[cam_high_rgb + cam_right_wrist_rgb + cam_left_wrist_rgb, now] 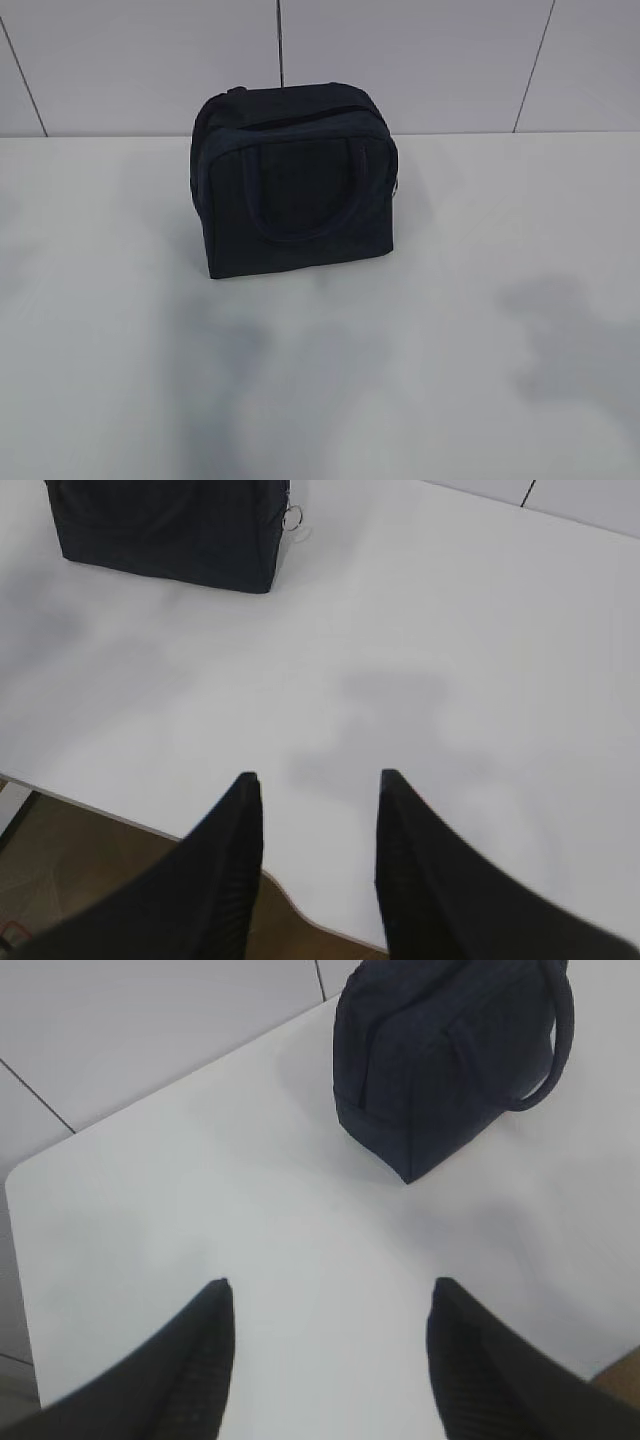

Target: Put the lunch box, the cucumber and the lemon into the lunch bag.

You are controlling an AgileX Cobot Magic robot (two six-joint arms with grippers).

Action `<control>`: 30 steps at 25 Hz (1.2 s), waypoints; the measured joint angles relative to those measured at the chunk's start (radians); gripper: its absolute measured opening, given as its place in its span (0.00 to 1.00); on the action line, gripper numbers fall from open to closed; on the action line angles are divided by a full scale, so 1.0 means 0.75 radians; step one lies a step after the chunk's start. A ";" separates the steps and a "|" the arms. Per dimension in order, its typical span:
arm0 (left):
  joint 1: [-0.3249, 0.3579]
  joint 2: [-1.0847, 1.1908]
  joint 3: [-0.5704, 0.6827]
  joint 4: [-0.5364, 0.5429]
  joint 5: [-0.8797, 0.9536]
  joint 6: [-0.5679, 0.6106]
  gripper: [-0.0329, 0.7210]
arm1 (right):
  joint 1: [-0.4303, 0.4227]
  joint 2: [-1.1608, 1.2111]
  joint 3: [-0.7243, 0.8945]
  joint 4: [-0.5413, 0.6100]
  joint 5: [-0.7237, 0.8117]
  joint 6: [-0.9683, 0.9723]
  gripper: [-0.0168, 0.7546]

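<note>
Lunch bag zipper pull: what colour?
Silver; a small ring pull at the end of the dark navy lunch bag, clearest in the right wrist view.

White table [480, 300] (tiled wall [420, 60] behind).

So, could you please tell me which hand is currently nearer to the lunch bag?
Hard to call. The left hand and right hand both hover open, well short of the lunch bag, one on each side.
</note>
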 joint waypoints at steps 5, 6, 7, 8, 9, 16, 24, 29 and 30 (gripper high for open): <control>0.000 -0.133 0.052 -0.003 0.135 -0.042 0.63 | 0.000 -0.058 0.078 0.005 0.000 0.047 0.40; 0.000 -0.154 0.053 -0.003 0.166 -0.052 0.62 | 0.000 -0.072 0.086 0.008 0.002 0.050 0.40; 0.000 -0.171 0.059 0.003 0.187 -0.060 0.62 | 0.000 -0.089 0.092 0.008 0.010 0.056 0.40; 0.000 -0.191 0.061 0.010 0.200 -0.067 0.62 | 0.000 -0.109 0.095 0.010 0.021 0.059 0.40; 0.000 -0.211 0.072 0.023 0.213 -0.073 0.62 | 0.000 -0.126 0.095 0.011 0.034 0.061 0.40; 0.000 -0.404 0.194 0.088 0.243 -0.161 0.62 | 0.000 -0.249 0.146 0.010 0.079 0.126 0.40; 0.000 -0.520 0.261 0.140 0.358 -0.186 0.62 | 0.000 -0.369 0.197 -0.041 0.115 0.165 0.42; 0.000 -0.562 0.264 0.156 0.349 -0.217 0.62 | 0.000 -0.406 0.225 -0.069 0.128 0.204 0.43; 0.000 -0.572 0.270 0.156 0.349 -0.227 0.62 | 0.001 -0.417 0.237 -0.069 0.130 0.210 0.43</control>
